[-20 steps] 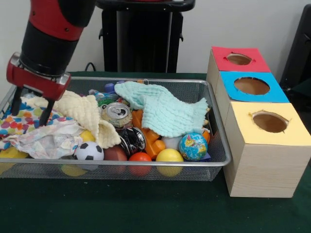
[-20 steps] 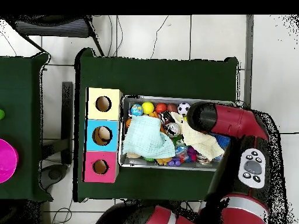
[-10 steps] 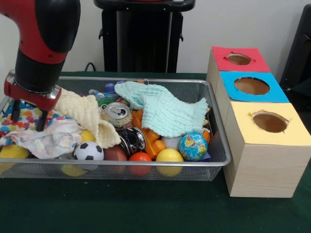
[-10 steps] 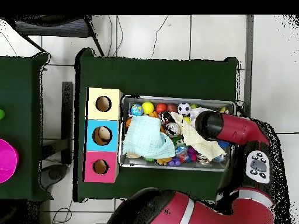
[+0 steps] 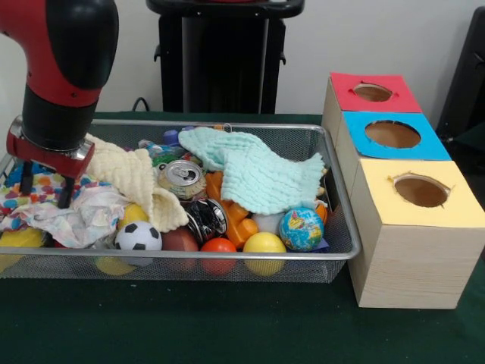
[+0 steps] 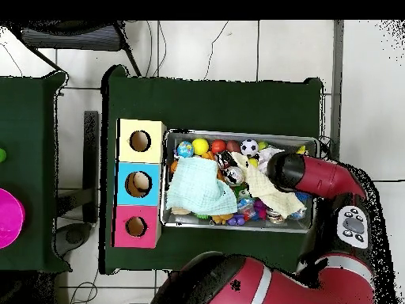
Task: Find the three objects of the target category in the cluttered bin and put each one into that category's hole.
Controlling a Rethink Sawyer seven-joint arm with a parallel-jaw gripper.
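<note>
Front view, near to far. A green tabletop [image 5: 227,326] carries the bin [image 5: 227,258] of wire mesh and, just beside its right end, a row of three wooden boxes. The nearest box has a yellow top with the hole [image 5: 421,190]; the blue-topped opening [image 5: 392,134] and the red-topped opening [image 5: 373,92] follow toward the far edge. Along the bin's near wall lie a soccer ball [image 5: 139,236], a yellow ball [image 5: 264,244] and a globe ball [image 5: 301,228]. At the bin's left end lie crumpled printed cloths [image 5: 68,216]. The gripper [image 5: 44,189], jaws spread apart, stands with its tips down on these cloths. Behind lie a cream waffle cloth [image 5: 136,182], a drinks can [image 5: 182,178] and a mint waffle cloth [image 5: 258,171].
</note>
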